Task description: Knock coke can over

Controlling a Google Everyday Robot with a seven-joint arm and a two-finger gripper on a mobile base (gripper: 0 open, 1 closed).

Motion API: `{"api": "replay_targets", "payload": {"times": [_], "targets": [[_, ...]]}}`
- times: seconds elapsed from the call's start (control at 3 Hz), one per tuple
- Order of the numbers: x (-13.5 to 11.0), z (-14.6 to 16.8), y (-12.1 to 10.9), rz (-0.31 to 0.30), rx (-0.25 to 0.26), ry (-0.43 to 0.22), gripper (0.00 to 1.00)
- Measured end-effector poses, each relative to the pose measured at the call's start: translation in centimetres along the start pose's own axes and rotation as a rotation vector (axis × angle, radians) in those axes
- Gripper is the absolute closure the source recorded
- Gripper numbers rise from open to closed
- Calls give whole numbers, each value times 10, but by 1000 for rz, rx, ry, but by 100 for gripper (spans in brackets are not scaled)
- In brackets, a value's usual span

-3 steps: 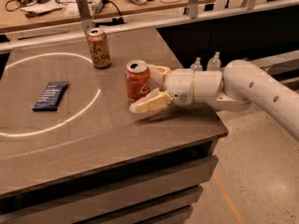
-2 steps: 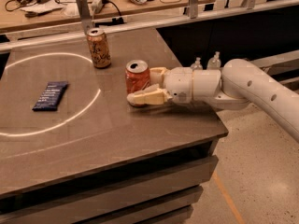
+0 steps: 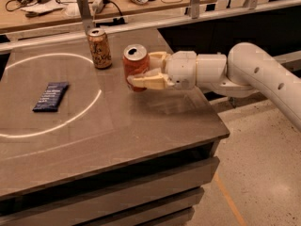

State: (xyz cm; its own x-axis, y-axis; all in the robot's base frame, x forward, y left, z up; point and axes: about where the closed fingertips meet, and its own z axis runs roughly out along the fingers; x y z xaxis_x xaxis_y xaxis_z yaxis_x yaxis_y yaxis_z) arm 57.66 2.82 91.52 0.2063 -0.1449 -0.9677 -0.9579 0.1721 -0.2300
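The coke can (image 3: 136,62), red-orange with a silver top, is held upright above the right side of the grey table (image 3: 141,126). My gripper (image 3: 142,70) reaches in from the right on a white arm (image 3: 244,69). Its cream fingers (image 3: 143,82) straddle the can, one across the can's near side and one behind it, and they close against it.
A tan-gold can (image 3: 99,48) stands upright just left of and behind the coke can. A dark blue packet (image 3: 51,96) lies flat at the left, inside a white circle marked on the table. A rail and a cluttered bench run along the back. The table's right edge lies under my arm.
The coke can and my gripper have risen together above the table. The can has stayed upright.
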Motion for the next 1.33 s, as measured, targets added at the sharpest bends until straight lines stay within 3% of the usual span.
{"api": "replay_targets", "payload": {"times": [0.33,0.67,1.0,1.33], "targets": [[-40,-2,-16,-284,13,-15,100],[-48,-2,-20,-378,18,-18,100],[-48,-2,-20,-375,17,-19,100],[-49,1,-17,-495,15,4,100]]}}
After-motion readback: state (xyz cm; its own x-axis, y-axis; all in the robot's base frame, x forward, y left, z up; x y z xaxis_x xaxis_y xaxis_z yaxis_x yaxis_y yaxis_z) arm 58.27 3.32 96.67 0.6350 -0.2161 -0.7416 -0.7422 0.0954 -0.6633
